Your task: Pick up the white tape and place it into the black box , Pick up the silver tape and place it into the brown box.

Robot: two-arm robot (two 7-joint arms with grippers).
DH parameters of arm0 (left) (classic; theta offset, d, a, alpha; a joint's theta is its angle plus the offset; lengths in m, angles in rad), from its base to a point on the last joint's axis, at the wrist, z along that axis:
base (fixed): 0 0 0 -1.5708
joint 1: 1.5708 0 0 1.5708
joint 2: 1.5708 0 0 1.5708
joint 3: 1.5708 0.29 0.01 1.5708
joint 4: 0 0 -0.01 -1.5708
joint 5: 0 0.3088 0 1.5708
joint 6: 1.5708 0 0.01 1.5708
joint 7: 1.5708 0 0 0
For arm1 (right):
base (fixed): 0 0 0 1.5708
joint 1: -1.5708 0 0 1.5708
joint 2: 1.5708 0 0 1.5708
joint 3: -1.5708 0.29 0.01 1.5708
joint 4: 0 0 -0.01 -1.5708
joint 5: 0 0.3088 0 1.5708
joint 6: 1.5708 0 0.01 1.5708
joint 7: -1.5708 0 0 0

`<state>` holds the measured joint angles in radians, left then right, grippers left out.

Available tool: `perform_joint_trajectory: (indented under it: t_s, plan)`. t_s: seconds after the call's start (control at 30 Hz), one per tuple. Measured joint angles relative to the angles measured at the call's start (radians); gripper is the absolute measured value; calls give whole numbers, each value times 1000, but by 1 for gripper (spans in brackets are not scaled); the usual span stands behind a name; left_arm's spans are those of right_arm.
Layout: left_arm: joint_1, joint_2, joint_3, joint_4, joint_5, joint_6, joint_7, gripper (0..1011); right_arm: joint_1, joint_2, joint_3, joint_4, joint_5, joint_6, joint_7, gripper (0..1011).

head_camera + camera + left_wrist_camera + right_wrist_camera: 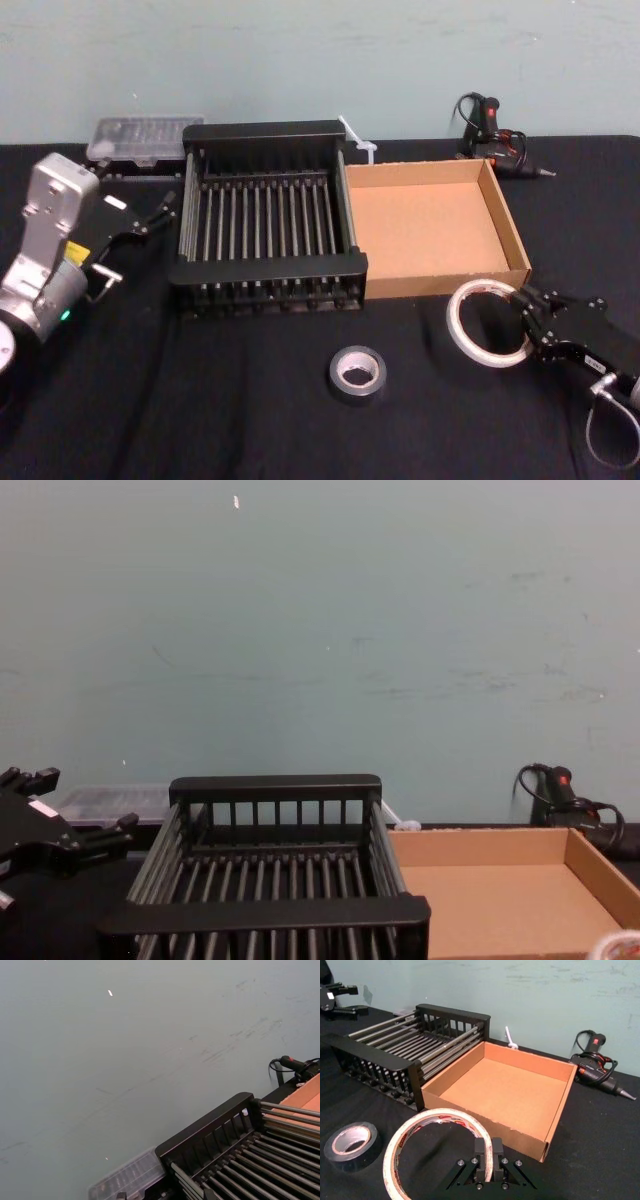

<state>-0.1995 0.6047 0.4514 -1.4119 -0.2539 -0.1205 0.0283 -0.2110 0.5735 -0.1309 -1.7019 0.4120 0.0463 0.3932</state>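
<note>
My right gripper (524, 306) is shut on the rim of the white tape (470, 325), a thin ring with red print. It holds the tape tilted just in front of the brown box's (508, 225) front right corner. In the right wrist view the fingers (487, 1152) pinch the white tape (400, 1142) at its right edge. The silver tape (357, 373) lies flat on the black cloth in front of both boxes, also visible as the silver tape (351, 1142). The black box (265, 268) stands left of the brown box, touching it. My left gripper (130, 240) hangs open left of the black box.
A clear plastic case (145, 135) lies left of the black box's back end. A black and red corded tool (495, 140) rests at the back right, and a white plastic piece (358, 140) lies behind the boxes. A wall closes the back.
</note>
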Motion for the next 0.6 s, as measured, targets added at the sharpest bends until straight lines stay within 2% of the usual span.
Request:
perform_joint_trajectory:
  t_s: [0.27,0.6]
  plan:
    - [0,0,0,0,0,0,0,1001,0,-12,12,-4,13,-22,-6,94]
    - [0,0,0,0,0,0,0,1001,-4,-32,25,-11,22,-88,0,93]
